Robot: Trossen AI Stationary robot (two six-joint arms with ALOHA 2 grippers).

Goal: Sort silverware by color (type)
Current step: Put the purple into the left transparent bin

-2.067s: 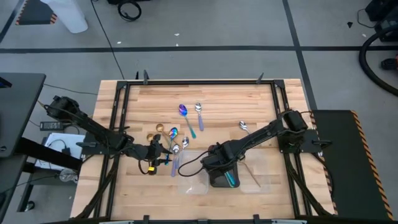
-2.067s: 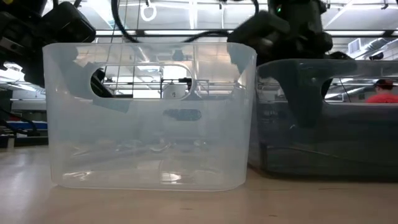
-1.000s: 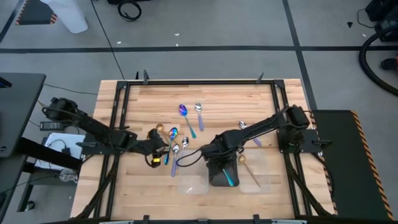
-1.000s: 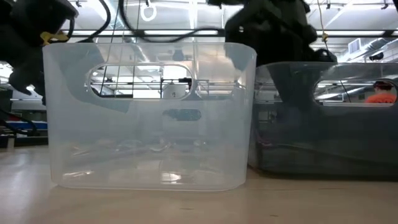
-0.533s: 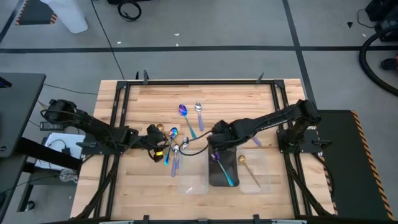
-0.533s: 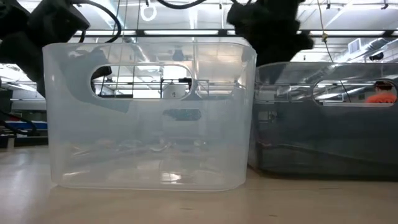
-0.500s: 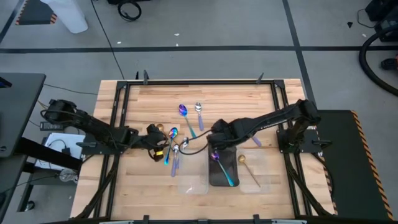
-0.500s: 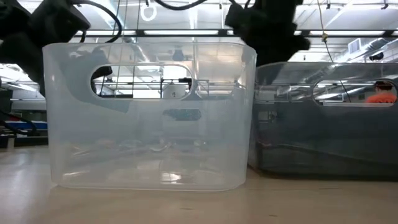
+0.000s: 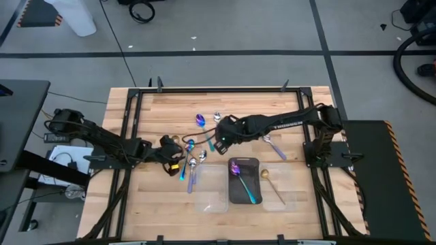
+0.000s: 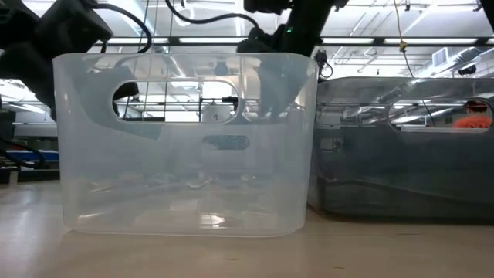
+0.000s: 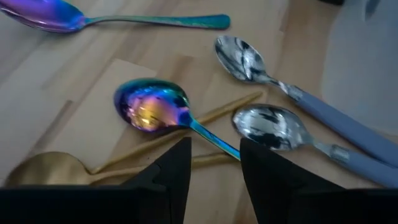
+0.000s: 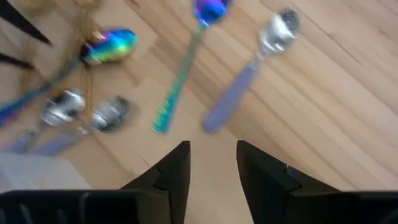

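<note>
Both pincers hang open and empty over the bench, each poised to choose. The left pincer (image 11: 210,163) has a rainbow spoon (image 11: 152,112) just ahead; the right pincer (image 12: 211,158) faces a teal-handled spoon (image 12: 186,70) with bare wood around it, well clear of the trays (image 9: 244,182).

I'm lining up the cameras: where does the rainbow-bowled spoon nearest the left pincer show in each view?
High view: the rainbow-bowled spoon lies left of the table's middle.
Low view: not made out behind the clear bin.
Left wrist view: its bowl fills mid-picture.
Right wrist view: in the distance, blurred.
Shared landmark: the pair of silver spoons beside it.
</note>
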